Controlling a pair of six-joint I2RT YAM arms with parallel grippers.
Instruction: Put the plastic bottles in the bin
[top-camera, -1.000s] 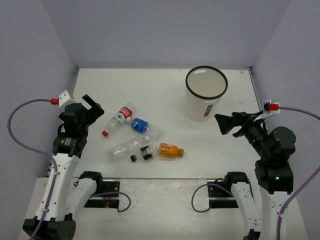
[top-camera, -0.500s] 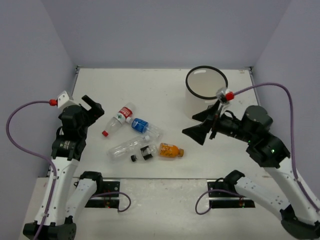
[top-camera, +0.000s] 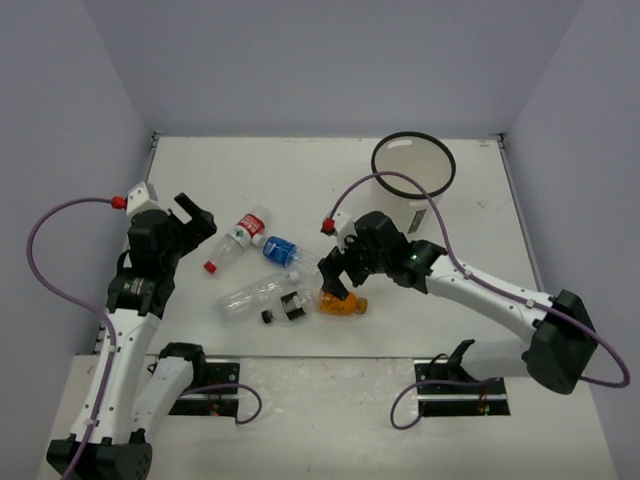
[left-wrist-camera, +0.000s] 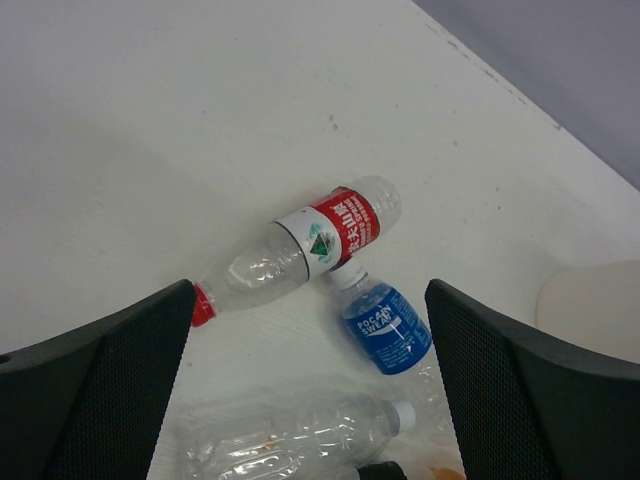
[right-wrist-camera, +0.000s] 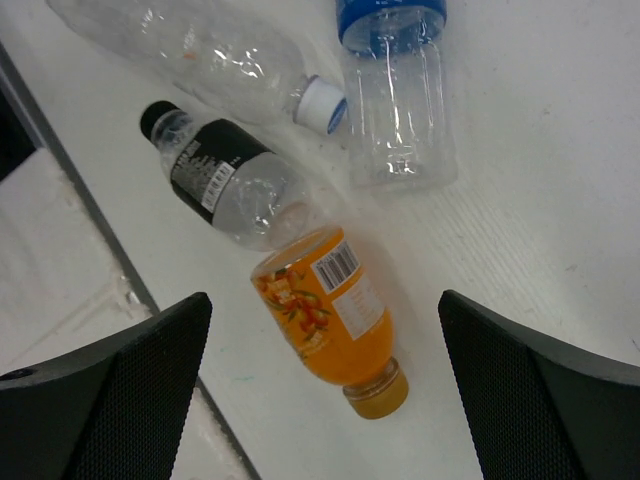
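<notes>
My right fingers (right-wrist-camera: 120, 370) spread wide above the orange bottle (right-wrist-camera: 330, 315) — light, slick, probably crushable; I judge its labelled mid-body the best hold. Left fingers (left-wrist-camera: 100, 360) wide too.

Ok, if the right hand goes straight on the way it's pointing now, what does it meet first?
Most likely the orange bottle: the wrist view shows it lying centred in the gap of the open right hand. The black-labelled bottle lies just off that line. Remaining depth is unclear.

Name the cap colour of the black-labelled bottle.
Black. The cap shows best in the right wrist view.
</notes>
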